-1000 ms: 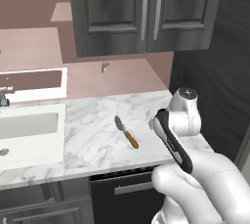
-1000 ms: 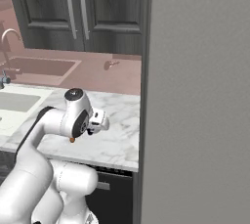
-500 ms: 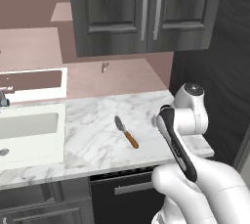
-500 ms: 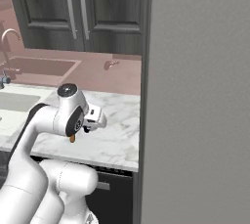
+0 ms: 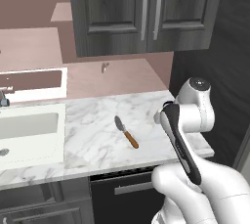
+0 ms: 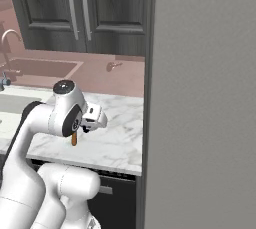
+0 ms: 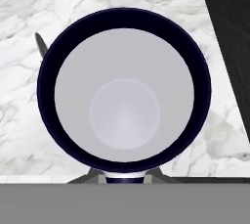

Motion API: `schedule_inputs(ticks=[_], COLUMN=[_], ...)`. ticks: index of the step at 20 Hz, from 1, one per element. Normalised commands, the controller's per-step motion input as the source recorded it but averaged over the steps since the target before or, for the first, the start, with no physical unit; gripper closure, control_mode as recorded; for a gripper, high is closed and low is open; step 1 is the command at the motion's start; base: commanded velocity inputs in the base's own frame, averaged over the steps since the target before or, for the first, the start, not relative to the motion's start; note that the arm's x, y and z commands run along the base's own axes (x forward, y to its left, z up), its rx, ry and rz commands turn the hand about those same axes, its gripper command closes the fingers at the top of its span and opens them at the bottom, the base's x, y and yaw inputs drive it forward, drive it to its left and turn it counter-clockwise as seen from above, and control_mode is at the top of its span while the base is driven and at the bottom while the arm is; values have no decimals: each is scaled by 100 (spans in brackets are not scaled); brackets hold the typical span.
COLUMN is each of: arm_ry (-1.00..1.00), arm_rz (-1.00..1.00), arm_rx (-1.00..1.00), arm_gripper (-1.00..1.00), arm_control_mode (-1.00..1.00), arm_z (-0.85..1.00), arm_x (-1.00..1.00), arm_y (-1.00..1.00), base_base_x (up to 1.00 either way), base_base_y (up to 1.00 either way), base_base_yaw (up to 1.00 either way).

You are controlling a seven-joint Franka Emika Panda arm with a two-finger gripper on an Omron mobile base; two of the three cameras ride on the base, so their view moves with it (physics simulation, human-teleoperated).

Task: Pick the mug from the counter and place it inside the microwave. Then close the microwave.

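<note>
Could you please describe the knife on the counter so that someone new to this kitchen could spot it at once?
Start at the white marble counter under the dark wall cabinets, right of the sink. The knife lies flat near the middle of the slab. It is the slim item with a grey blade and an orange-brown handle.

The white marble counter (image 5: 97, 135) runs across the middle of the left base view, grey veins all over it, ending at the dark panel on the right. Near the centre lies a knife (image 5: 126, 131) with an orange-brown handle, flat on the slab, blade toward the back. At the left edge a pale sink (image 5: 24, 127) sits sunk into it.
</note>
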Motion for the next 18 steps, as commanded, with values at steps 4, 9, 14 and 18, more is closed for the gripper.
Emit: schedule_inputs(ticks=[4,9,14,18], arm_ry=[1,0,0,0], arm_rz=[0,0,0,0], arm_rx=[0,0,0,0], arm_gripper=[100,100,100,100], arm_control_mode=[-100,-100,-100,-100], arm_z=[23,25,9,0], arm_x=[-19,-17,-13,0], arm_y=[0,0,0,0], base_base_x=[0,0,0,0], base_base_y=[0,0,0,0], base_base_yaw=[0,0,0,0])
